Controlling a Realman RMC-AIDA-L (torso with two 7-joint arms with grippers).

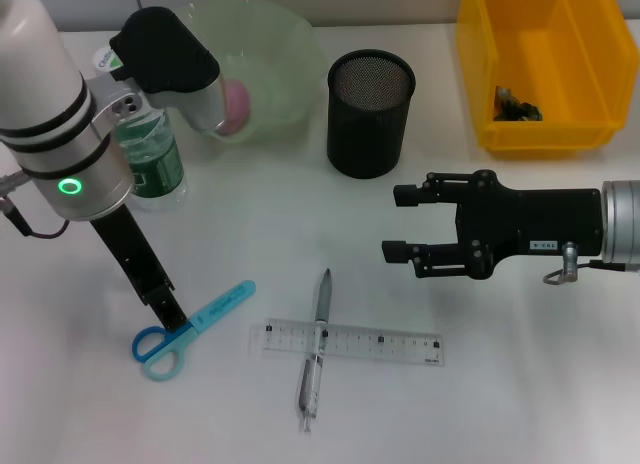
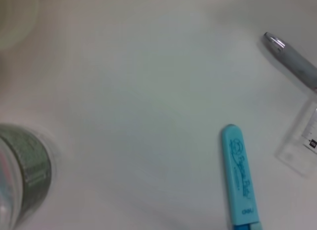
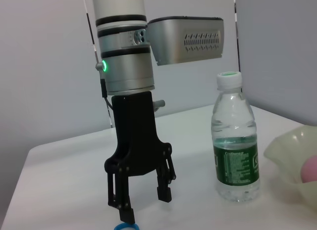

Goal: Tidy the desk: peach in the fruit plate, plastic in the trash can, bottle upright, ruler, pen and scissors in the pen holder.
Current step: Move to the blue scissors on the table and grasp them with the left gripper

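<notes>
The blue scissors (image 1: 195,329), blades in a light-blue sheath (image 2: 237,175), lie at the front left. My left gripper (image 1: 172,314) points down over their handles, open and holding nothing; the right wrist view shows its fingers (image 3: 146,205) spread above a blue handle ring. A grey pen (image 1: 318,349) lies across a clear ruler (image 1: 345,341) at the front middle. The water bottle (image 1: 150,159) stands upright. A pink peach (image 1: 235,104) sits in the green fruit plate (image 1: 285,44). My right gripper (image 1: 392,222) is open and empty, to the right of the middle.
The black mesh pen holder (image 1: 370,112) stands at the back middle. A yellow bin (image 1: 545,134) at the back right holds a dark crumpled piece (image 1: 515,104). My left arm's wrist partly covers the bottle and the plate.
</notes>
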